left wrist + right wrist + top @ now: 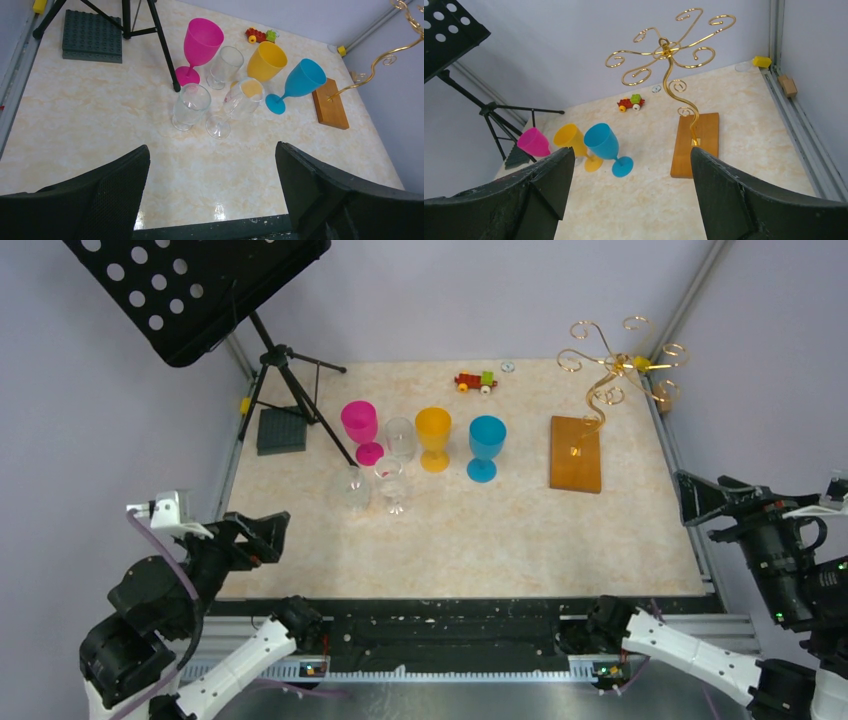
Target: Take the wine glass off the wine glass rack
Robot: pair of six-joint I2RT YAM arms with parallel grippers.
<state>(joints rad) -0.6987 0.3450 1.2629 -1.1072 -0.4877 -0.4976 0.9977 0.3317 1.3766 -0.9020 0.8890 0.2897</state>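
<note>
Gold wire rack [665, 50], curled spiral arms, wood-based; left hand [212, 150] and right hand [631, 152] spread.

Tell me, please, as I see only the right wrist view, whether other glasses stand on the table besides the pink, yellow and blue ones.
Observer: Yes. The top view shows one clear glass just left of the yellow glass, and two more clear glasses nearer the arms.
Operator: Thank you. Where is the left gripper, please?
Observer: The left gripper hangs open over the near-left corner of the table, holding nothing.
</note>
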